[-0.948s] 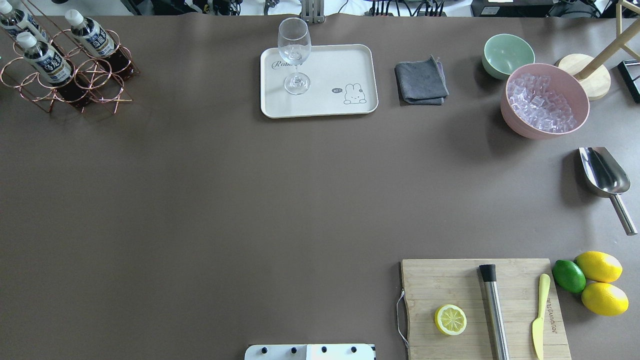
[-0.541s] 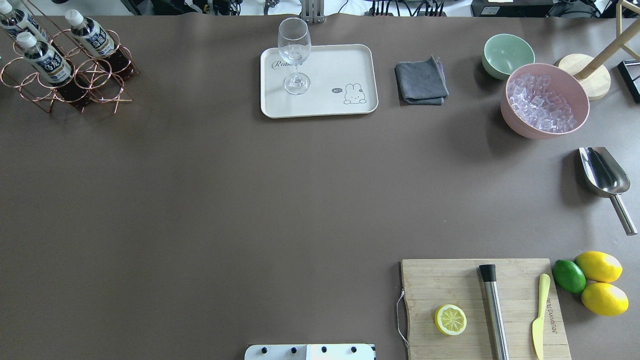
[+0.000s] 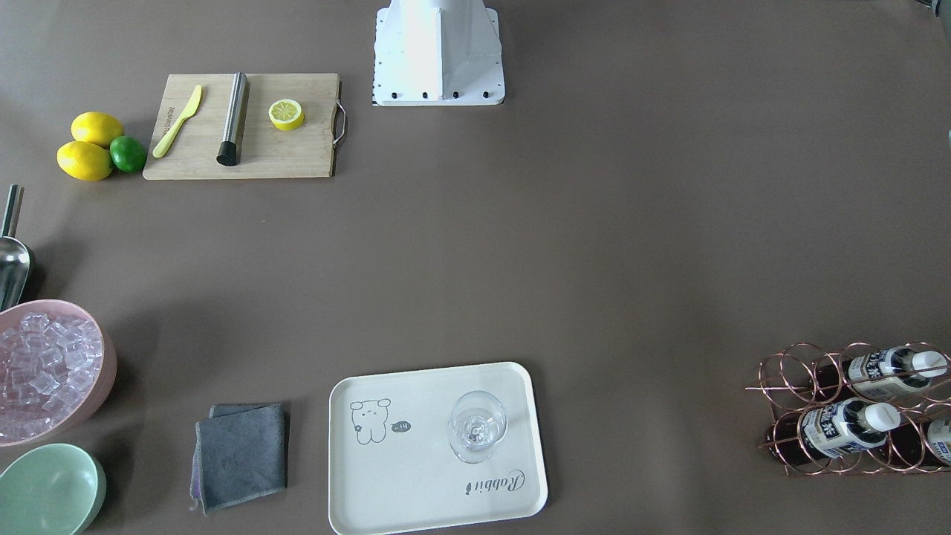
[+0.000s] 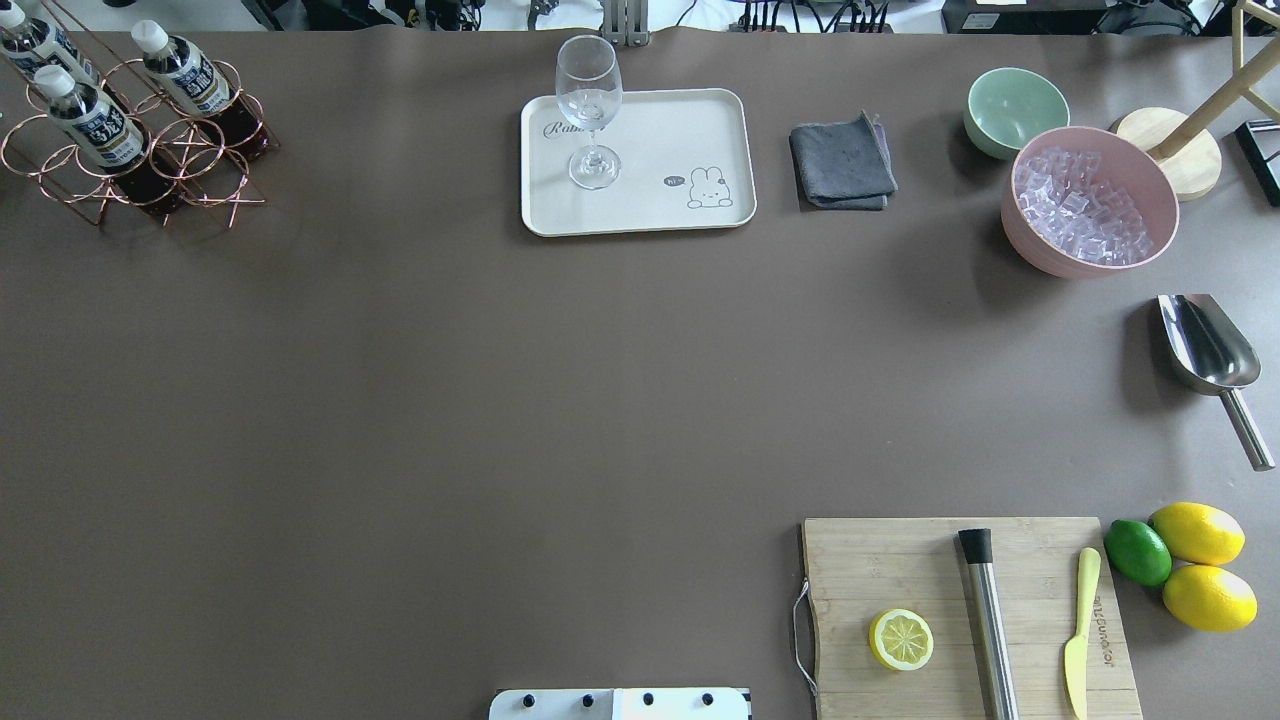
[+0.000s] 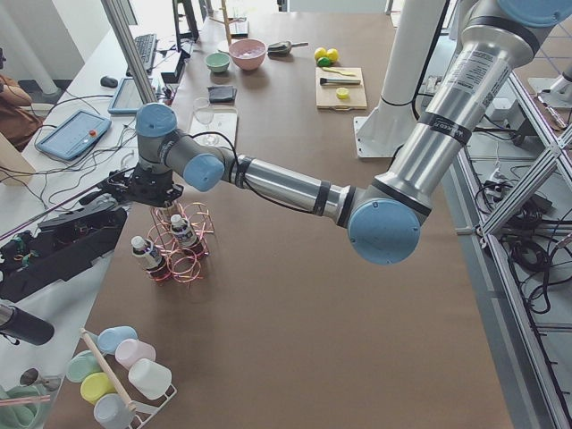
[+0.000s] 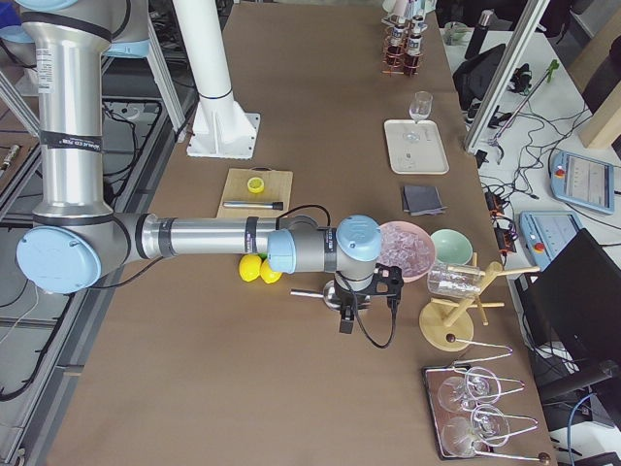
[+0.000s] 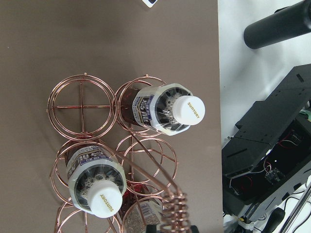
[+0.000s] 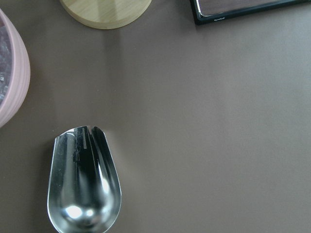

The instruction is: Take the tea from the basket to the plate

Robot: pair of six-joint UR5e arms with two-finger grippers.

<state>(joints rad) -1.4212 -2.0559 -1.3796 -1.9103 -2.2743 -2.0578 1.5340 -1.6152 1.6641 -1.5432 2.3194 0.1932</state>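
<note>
Cannot tell left gripper point(image 5: 143, 189) as apart or together: visible only from the side, poised over basket point(image 4: 200, 165) for a straight drop onto a cap. Same for right gripper point(image 6: 345, 322), parked above scoop point(image 8: 82, 187), out of the way. Tea point(image 4: 185, 78) upright in its ring cell, not yet lifted. Plate point(image 4: 680, 130) well apart, with glass point(image 4: 590, 110) at one end, leaving bare room by the rabbit.

The basket point(image 7: 82, 105) is shiny copper wire; the bottles point(image 7: 163, 109) are clear plastic (smooth white caps point(image 7: 189, 109)). The scoop point(image 8: 83, 189) is mirror-polished metal on the matt brown worktop point(image 4: 450, 400).
</note>
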